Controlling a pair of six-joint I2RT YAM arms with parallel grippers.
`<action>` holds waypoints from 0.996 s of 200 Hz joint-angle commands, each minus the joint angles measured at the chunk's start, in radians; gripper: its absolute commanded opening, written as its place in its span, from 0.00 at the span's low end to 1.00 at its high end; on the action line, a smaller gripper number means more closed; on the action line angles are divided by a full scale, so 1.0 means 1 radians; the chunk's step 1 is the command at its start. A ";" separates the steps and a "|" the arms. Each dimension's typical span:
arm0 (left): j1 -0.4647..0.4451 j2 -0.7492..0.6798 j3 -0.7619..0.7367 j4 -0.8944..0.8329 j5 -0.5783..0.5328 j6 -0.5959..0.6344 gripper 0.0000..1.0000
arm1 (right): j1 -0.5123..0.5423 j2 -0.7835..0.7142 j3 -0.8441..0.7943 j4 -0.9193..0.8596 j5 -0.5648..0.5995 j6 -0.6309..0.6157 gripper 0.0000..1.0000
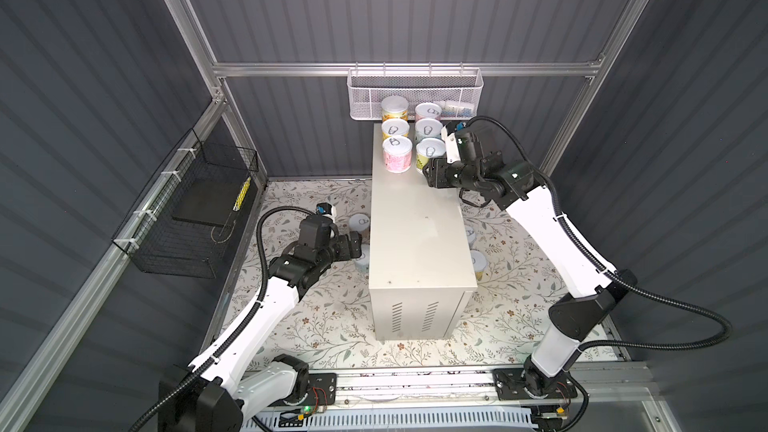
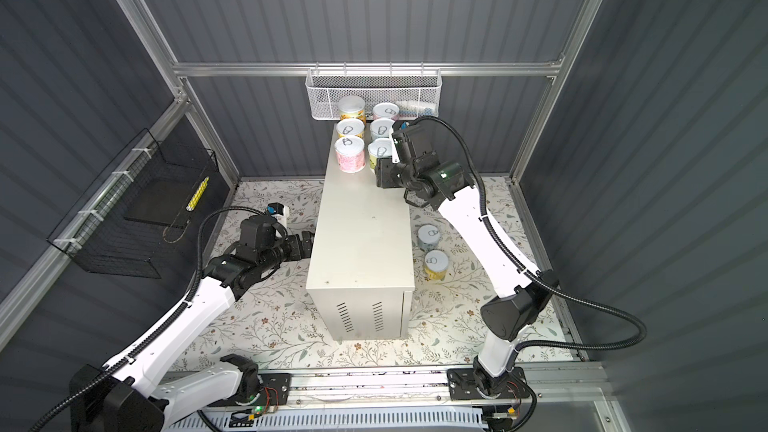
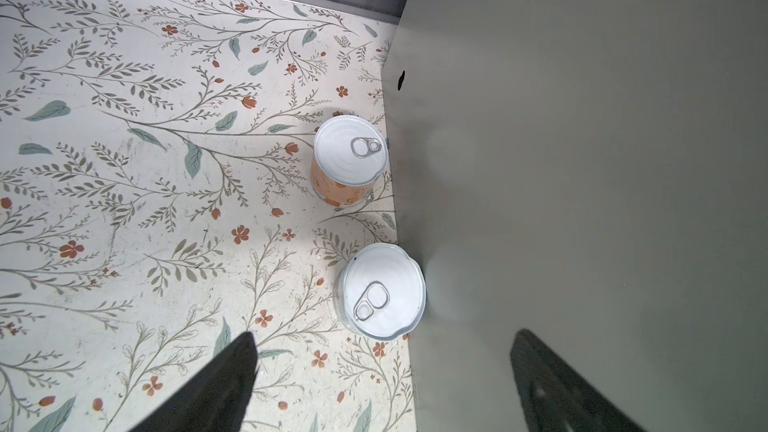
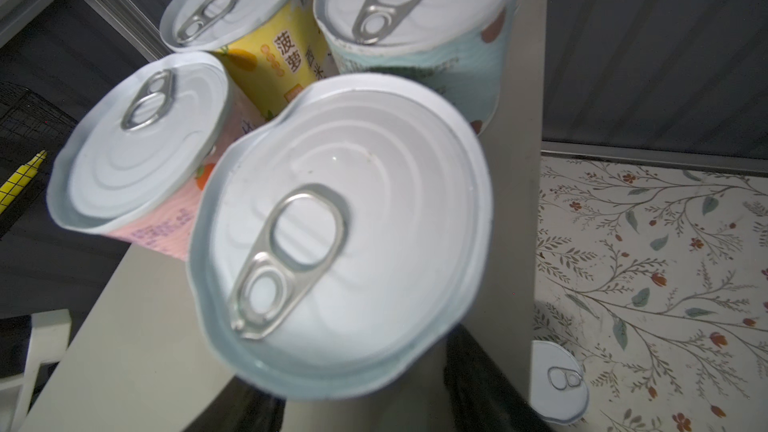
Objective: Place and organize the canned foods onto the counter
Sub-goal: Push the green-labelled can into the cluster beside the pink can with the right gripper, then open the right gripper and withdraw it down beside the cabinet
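The counter (image 1: 415, 234) (image 2: 361, 234) carries several cans at its far end, in two rows. My right gripper (image 1: 429, 166) (image 4: 365, 401) is shut on the nearest one, a pale yellow can (image 1: 431, 150) (image 4: 340, 222), beside a pink can (image 1: 397, 153) (image 4: 137, 151). On the floor left of the counter, my left gripper (image 1: 356, 243) (image 3: 382, 388) hangs open over a pale can (image 3: 382, 290) (image 1: 365, 263) that touches the counter's side (image 3: 582, 160). An orange can (image 3: 349, 155) (image 1: 359, 222) stands just beyond it.
Two more cans, pale blue (image 2: 429, 236) and yellow (image 2: 436, 263), stand on the floral mat (image 2: 270, 326) right of the counter. A white mesh basket (image 1: 415, 89) hangs on the back wall above the cans. A black wire basket (image 1: 195, 209) hangs at left.
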 commanded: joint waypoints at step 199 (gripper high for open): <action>0.034 -0.015 0.018 -0.004 -0.008 0.015 0.97 | 0.001 -0.180 -0.069 -0.039 -0.052 0.050 0.77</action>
